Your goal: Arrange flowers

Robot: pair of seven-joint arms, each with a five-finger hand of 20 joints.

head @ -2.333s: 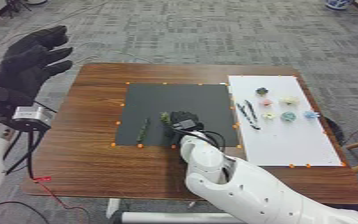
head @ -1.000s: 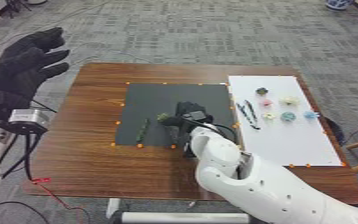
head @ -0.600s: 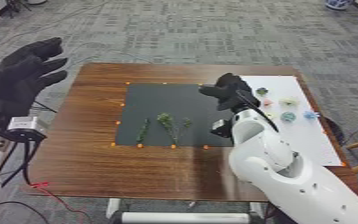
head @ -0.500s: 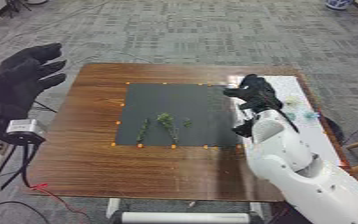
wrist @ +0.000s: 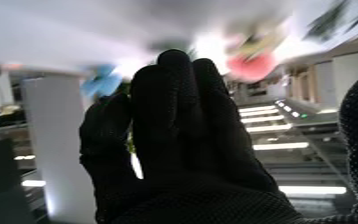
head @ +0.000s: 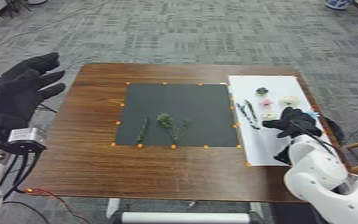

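Sprigs [head: 166,121] lie in the near half of the black mat [head: 149,97], from its left edge to its middle. The right hand [head: 295,122], released and straight-fingered, is over the right side of the white mat [head: 262,150], near the blue flower [head: 313,114]. The left hand [head: 14,95], also unclenched, is outside the table's [head: 87,165] left edge. Dark stems [head: 251,112] line the white mat's left edge; farther lie pink [head: 266,102] and cream [head: 290,100] flowers.
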